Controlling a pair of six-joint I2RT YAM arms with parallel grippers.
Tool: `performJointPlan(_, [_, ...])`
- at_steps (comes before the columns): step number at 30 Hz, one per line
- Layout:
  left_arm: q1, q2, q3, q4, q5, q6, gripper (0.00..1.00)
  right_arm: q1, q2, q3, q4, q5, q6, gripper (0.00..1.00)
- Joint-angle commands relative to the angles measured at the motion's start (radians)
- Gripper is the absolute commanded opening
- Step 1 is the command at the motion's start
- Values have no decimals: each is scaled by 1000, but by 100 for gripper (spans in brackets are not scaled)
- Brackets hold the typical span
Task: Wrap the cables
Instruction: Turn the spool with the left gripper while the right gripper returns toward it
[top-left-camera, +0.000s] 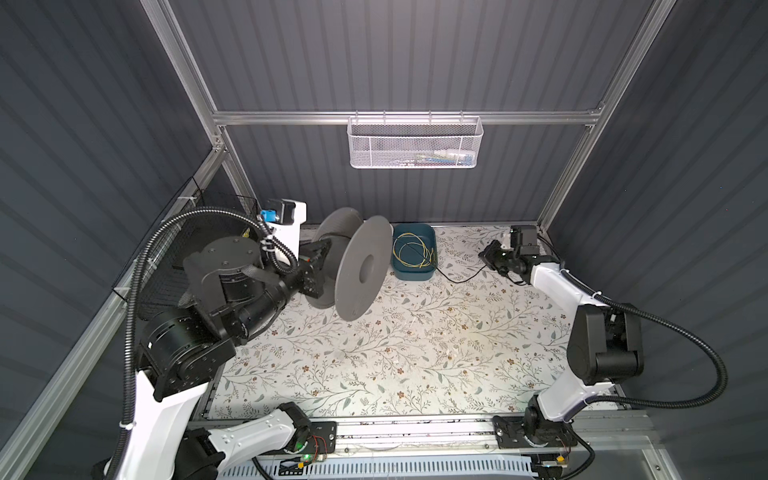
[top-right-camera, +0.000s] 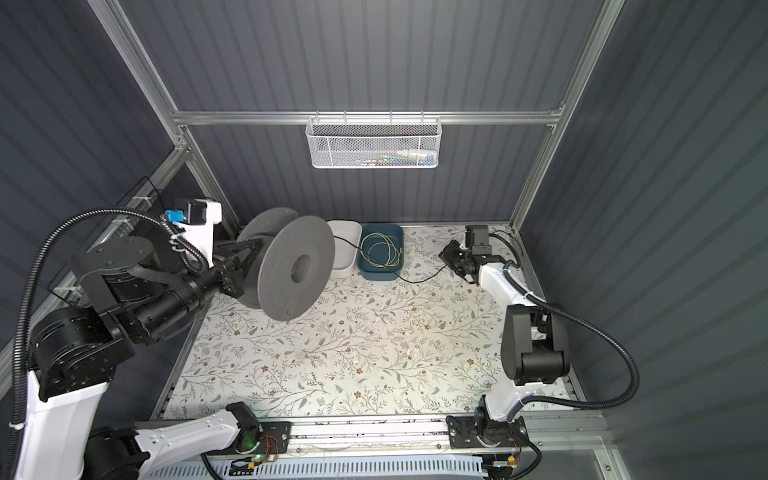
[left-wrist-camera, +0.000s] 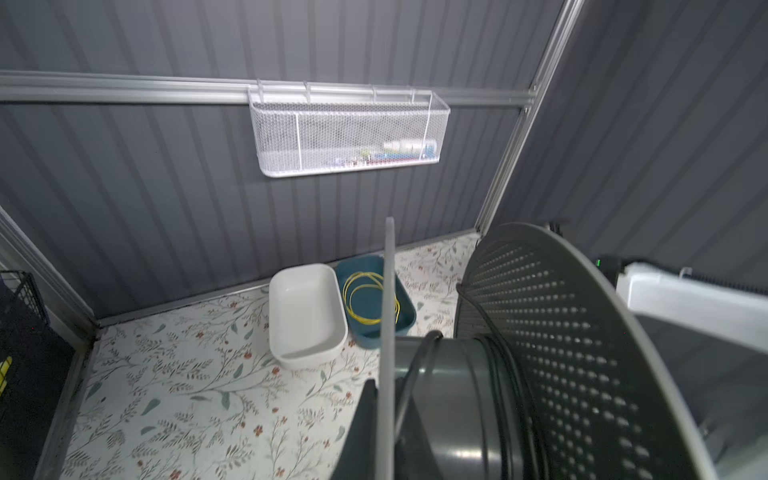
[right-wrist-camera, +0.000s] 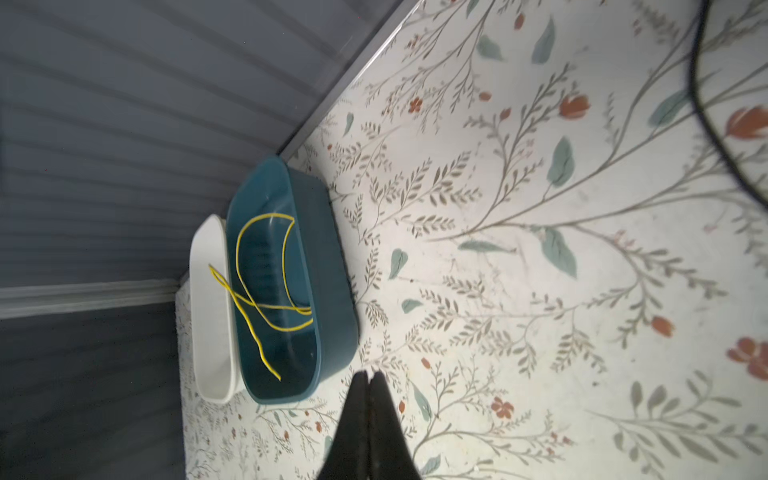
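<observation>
1. The cable (top-left-camera: 457, 282) was a thin, smooth black cord. The left wrist view showed part of it wound in tight turns round the hub of the spool. The rest ran from the spool over the white tray and the teal tray, drooped onto the table and rose toward the right gripper.
2. The spool (top-left-camera: 353, 291) was matte gray plastic, with 2 flat round discs joined by a smooth cylindrical hub. The near disc was dotted with rows of small holes and had a round opening at its center. The spool was held tilted over the left rear of the table.
3. The left gripper (top-left-camera: 322, 253) pinched the rim of the spool's far disc, with 1 black finger on each face.
4. The right gripper (right-wrist-camera: 368, 380) had its 2 tapered black fingers pressed together, close to the teal tray. Whether the cable's end sat between them could not be told.
5. The teal tray (top-left-camera: 413, 275) was oblong, glossy and round-cornered. It held a loose coil of thin yellow wire (right-wrist-camera: 270, 215). The white tray (left-wrist-camera: 309, 359), of the same shape, touched its side.
6. The table (top-left-camera: 395, 353) had a pale cover printed with gray-green leaves and small rust flowers.
7. A white mesh basket (top-left-camera: 415, 143) hung from an aluminum rail on the ribbed dark wall. The small items inside were too blurred to read.
</observation>
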Motion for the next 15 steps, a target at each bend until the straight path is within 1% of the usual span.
performJointPlan(1, [5, 46, 50, 157, -127, -110, 0, 104, -71, -93, 72, 117, -55, 0])
performJointPlan(4, [5, 81, 36, 230, -199, -140, 0, 233, -116, -150, 57, 211, -89, 0])
performJointPlan(6, [5, 108, 33, 273, -243, -162, 0, 300, -141, -179, 56, 238, -94, 0])
performJointPlan(8, [5, 135, 26, 302, -321, -184, 0, 364, -184, -215, 60, 272, -88, 0])
performJointPlan(10, [6, 164, 6, 333, -414, -190, 0, 451, -238, -237, 52, 318, -109, 0])
performJointPlan(13, [5, 198, -41, 383, -513, -179, 0, 554, -317, -245, 10, 381, -131, 0])
performJointPlan(14, [6, 207, -56, 404, -546, -157, 0, 579, -344, -247, 2, 396, -142, 0])
performJointPlan(15, [6, 221, -67, 414, -601, -154, 0, 611, -372, -244, -17, 425, -161, 0])
